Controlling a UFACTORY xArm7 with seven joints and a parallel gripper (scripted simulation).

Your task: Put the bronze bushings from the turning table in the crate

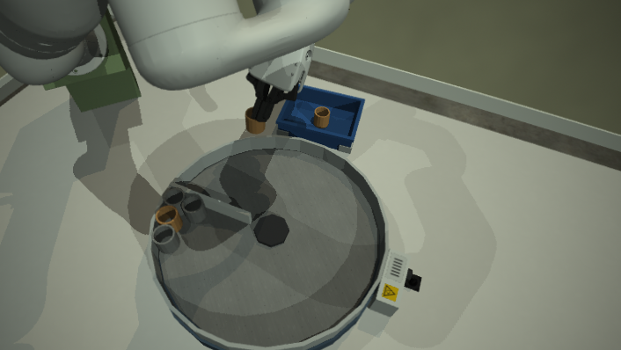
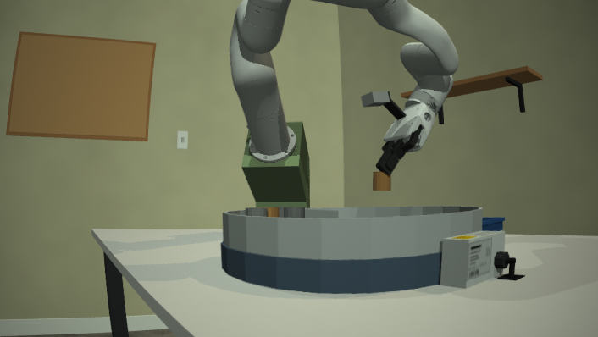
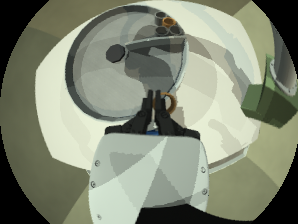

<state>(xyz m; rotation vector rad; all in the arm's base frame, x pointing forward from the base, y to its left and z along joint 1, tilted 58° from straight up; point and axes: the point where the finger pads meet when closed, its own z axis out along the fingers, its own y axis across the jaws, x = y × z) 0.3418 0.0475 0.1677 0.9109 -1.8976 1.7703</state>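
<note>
My gripper (image 1: 260, 118) (image 2: 384, 173) (image 3: 154, 97) is shut on the wall of a bronze bushing (image 1: 254, 127) (image 2: 382, 182) (image 3: 174, 105). It holds the bushing upright in the air, left of the blue crate (image 1: 359, 119) (image 2: 493, 220) in the top view. Another bronze bushing (image 1: 322, 119) stands in the crate. On the turning table (image 1: 308, 277) (image 2: 360, 237) (image 3: 95, 80), one bronze bushing (image 1: 176, 222) (image 2: 273, 212) stands at the rim among three steel bushings (image 1: 195, 214) (image 1: 171, 244) (image 1: 173, 197). The crate is mostly hidden in the exterior view and the wrist view.
A thin divider bar (image 1: 224, 208) runs from the turning table's rim toward its dark hub (image 1: 272, 230) (image 3: 115, 53). The table's raised rim lies close to the crate. A control box (image 1: 389, 281) (image 2: 470, 258) sits on its outer side. The arm's green base (image 1: 105, 90) (image 2: 275, 182) stands behind.
</note>
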